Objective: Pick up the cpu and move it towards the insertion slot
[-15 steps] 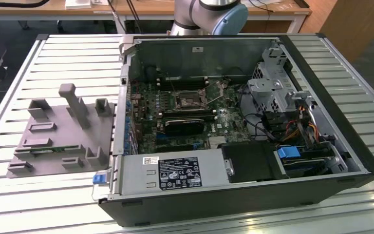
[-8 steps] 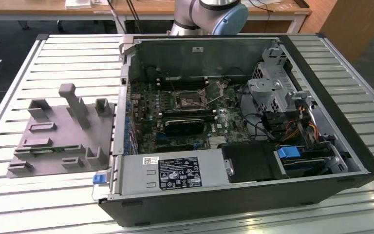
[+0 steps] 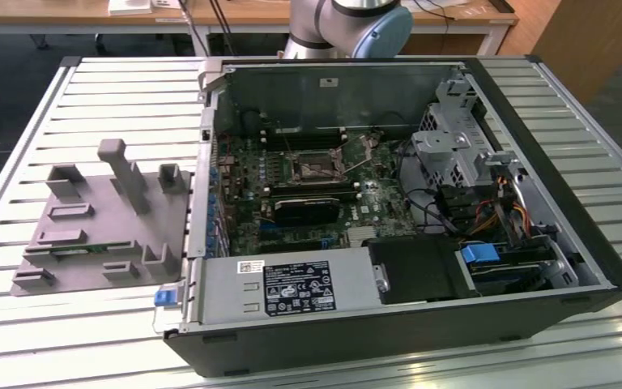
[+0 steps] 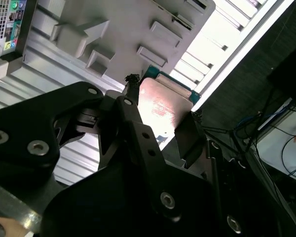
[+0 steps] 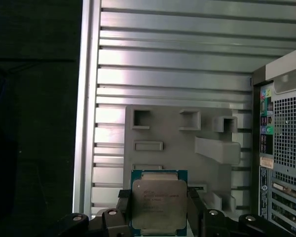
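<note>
Slatted table (image 5: 177, 64) lies below the claw (image 5: 159, 210), clamped on the lifted cpu (image 5: 159, 197); the insertion slot (image 3: 313, 168) is not yet reached.

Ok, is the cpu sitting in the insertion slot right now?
No, in the first wrist view the cpu is clamped between the fingers, with the grey holder block behind it.
</note>
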Motion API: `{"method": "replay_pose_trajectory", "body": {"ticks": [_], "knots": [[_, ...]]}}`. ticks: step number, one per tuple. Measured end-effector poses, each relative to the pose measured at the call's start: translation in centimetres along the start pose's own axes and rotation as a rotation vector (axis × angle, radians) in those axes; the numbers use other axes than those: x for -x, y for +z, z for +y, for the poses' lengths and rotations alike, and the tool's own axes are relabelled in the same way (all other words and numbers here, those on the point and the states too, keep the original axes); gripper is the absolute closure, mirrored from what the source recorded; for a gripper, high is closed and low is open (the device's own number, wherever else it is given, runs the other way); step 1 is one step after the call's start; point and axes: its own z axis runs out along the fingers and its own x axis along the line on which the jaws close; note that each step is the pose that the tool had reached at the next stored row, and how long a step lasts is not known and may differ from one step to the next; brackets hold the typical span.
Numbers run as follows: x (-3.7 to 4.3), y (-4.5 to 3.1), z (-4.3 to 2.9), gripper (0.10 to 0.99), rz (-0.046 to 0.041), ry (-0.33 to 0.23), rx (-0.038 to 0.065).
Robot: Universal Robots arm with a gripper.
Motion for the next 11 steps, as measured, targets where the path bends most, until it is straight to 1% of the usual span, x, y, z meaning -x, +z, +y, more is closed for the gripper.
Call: {"method": "replay_pose_trajectory", "body": {"ticks": [3, 8, 11], "knots": [[0.02, -0.63, 0.03, 0.549, -0.0002, 0.000, 0.000], [0.07, -0.68, 0.04, 0.549, 0.0001, 0.000, 0.000], [0.62, -0.65, 0.02, 0.549, 0.0000, 0.000, 0.000]]}}
